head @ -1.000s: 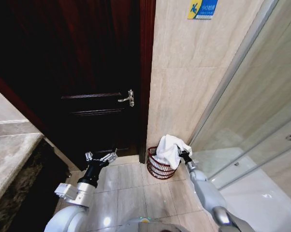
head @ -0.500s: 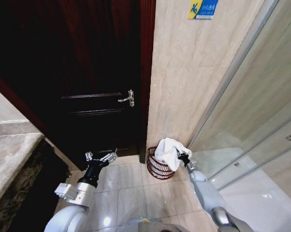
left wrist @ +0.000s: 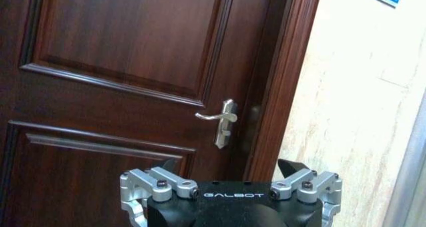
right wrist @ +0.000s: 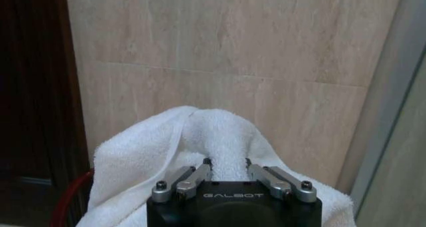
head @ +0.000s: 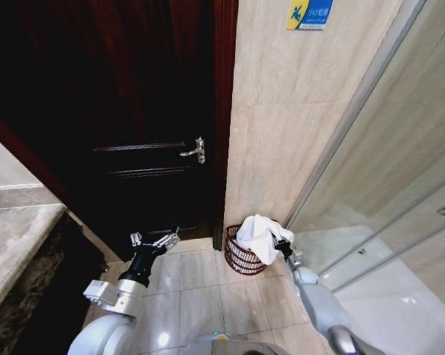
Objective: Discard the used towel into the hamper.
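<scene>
- Towel — white, bunched up — sits over the hamper, draping past its rim on the side toward my right arm; how much of it is down inside I cannot tell, since the cloth hides the basket's opening.
- My right gripper is at the towel's near edge, and from the right wrist view I see its fingers drawn close together on a raised fold of the towel, pinching it. The fingertips are buried in the cloth, so I can't make out exactly where they end.
- In that same wrist view the hamper is mostly covered; I get a thin red curve of rim at the frame's edge.
- My left gripper hangs low over the floor tiles, well apart from the hamper, fingers spread and holding nothing. The left wrist view cuts it off at the frame edge, so I see the finger bases and dark tips.
- Hamper stands on the floor against the beige tiled wall, just beside the dark wooden door's frame, between it and the glass shower partition.
- Farther up, the door handle is plain enough; the blue sign at the top of the wall is cropped and I can't read it.
</scene>
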Robot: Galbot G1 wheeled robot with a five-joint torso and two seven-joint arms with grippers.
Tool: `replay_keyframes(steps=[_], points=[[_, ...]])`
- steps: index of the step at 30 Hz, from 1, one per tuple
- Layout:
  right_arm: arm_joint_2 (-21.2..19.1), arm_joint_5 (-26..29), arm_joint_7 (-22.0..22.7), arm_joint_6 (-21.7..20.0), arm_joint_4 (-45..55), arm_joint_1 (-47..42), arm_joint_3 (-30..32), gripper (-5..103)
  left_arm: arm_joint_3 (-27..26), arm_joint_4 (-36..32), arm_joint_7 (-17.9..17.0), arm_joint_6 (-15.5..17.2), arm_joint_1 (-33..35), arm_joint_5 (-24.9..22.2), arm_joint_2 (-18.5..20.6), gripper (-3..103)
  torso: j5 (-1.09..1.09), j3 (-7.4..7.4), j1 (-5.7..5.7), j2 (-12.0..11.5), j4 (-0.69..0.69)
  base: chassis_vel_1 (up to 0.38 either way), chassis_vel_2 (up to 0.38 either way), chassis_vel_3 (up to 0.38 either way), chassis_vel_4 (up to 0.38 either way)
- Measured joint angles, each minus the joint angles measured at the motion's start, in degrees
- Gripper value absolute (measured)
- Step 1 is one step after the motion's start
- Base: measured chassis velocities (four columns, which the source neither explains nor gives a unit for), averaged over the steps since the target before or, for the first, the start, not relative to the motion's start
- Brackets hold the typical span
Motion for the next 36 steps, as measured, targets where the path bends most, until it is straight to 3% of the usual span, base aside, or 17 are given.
replay_keyframes(steps=[8, 11, 14, 20, 28, 36], points=[[0.2, -2.3, 1.0, -1.3, 0.7, -0.5, 0.4, 14, 0.0, 0.0, 0.0, 0.0, 0.0, 0.0, 0.0, 100, 0.0, 0.01, 0.02, 0.0, 0.0, -0.173, 0.172, 0.168, -0.159], [-0.8, -5.5, 1.0, -4.7, 2.5, -2.0, 0.4, 14, 0.0, 0.0, 0.0, 0.0, 0.0, 0.0, 0.0, 100, 0.01, 0.02, 0.08, 0.0, 0.01, -0.224, 0.201, 0.175, -0.183], [-1.9, -7.1, -0.5, -8.1, 4.4, -3.6, -0.1, 14, 0.0, 0.0, 0.0, 0.0, 0.0, 0.0, 0.0, 100, 0.01, 0.03, 0.09, 0.0, 0.01, -0.143, 0.102, 0.103, -0.04], [-2.2, -10.0, -3.2, -9.3, 4.5, -3.7, -0.4, 14, 0.0, 0.0, 0.0, 0.0, 0.0, 0.0, 0.0, 100, 0.0, 0.01, 0.01, 0.0, -0.02, -0.024, 0.009, -0.048, -0.011], [0.5, -18.1, -7.0, -12.9, -0.4, 2.1, -2.1, 14, 0.0, 0.0, 0.0, 0.0, 0.0, 0.0, 0.0, 100, -0.01, 0.01, 0.04, 0.0, 0.0, 0.016, -0.008, -0.006, 0.013], [2.9, -23.4, -7.1, -14.5, -5.4, 6.9, -4.0, 14, 0.0, 0.0, 0.0, 0.0, 0.0, 0.0, 0.0, 100, -0.03, 0.01, 0.03, 0.0, 0.0, 0.0, 0.0, 0.0, 0.0]])
